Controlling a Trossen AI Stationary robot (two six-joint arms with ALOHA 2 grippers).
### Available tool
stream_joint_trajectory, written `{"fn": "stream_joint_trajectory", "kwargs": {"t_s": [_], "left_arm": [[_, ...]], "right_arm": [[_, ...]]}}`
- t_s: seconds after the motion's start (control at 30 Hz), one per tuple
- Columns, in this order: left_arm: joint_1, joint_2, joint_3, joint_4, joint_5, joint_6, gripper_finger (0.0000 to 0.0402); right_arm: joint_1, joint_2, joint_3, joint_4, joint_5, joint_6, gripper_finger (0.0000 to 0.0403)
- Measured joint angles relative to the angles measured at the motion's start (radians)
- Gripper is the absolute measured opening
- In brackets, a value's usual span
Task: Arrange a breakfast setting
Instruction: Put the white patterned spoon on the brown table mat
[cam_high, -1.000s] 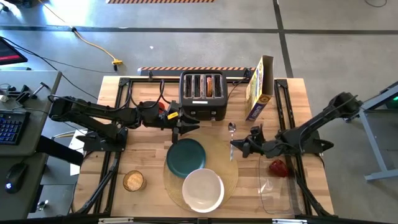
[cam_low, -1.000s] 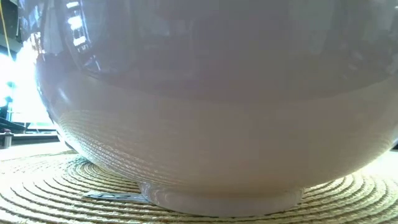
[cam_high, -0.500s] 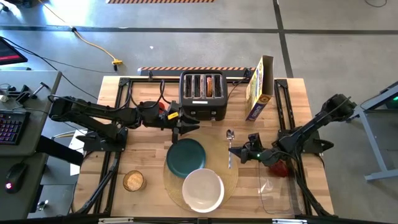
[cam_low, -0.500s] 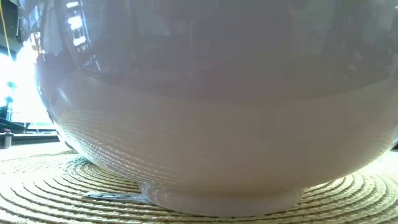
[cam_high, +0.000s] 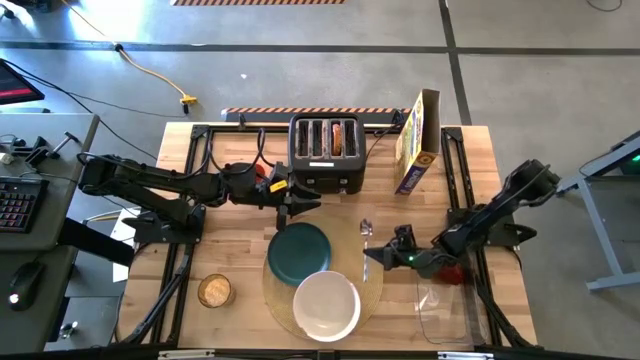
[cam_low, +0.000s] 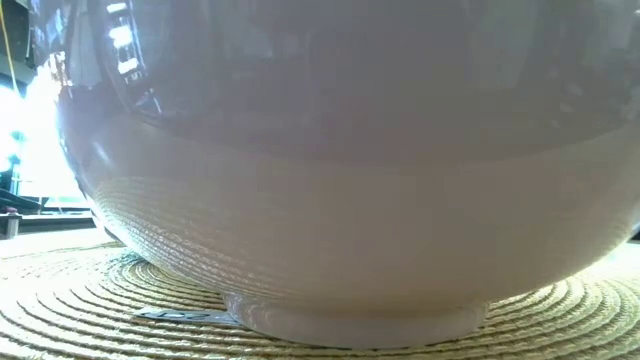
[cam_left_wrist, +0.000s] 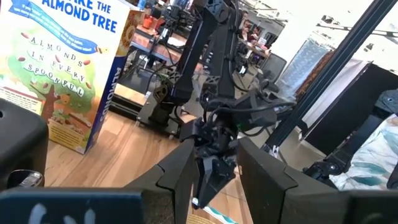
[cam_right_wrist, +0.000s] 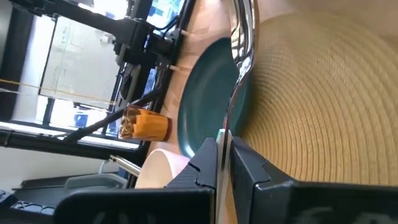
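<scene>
- Right gripper (cam_high: 385, 257) clamped on spoon (cam_high: 366, 239) handle, over mat (cam_high: 375, 285) edge, right of plate (cam_high: 299, 251).
- Lower level, release beside bowl (cam_high: 326, 305); height unclear.
- Left gripper (cam_high: 297, 205) by toaster (cam_high: 326, 152), fingers apart.

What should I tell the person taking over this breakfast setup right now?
Right gripper: shut on the spoon, holding it at the placemat's right edge.
Left gripper: waiting between the toaster and the plate.
Done: plate and white bowl are on the placemat.
Left: set the spoon down; glass of orange drink sits front left, red food item right of the placemat, both unplaced.
</scene>
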Motion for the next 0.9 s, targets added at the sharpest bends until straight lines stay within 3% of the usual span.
{"fn": "stream_joint_trajectory", "kwargs": {"t_s": [0.4,0.6,0.9], "left_arm": [[0.0,0.0,0.0,-0.012,0.0,0.0,0.0113],[0.0,0.0,0.0,-0.012,0.0,0.0,0.0113],[0.0,0.0,0.0,-0.014,0.0,0.0,0.0113]], "right_arm": [[0.033,0.104,0.071,0.02,-0.001,0.067,0.0],[0.047,0.117,0.097,-0.066,-0.006,0.114,0.0],[0.127,0.116,0.1,-0.14,0.1,0.225,0.0]]}}
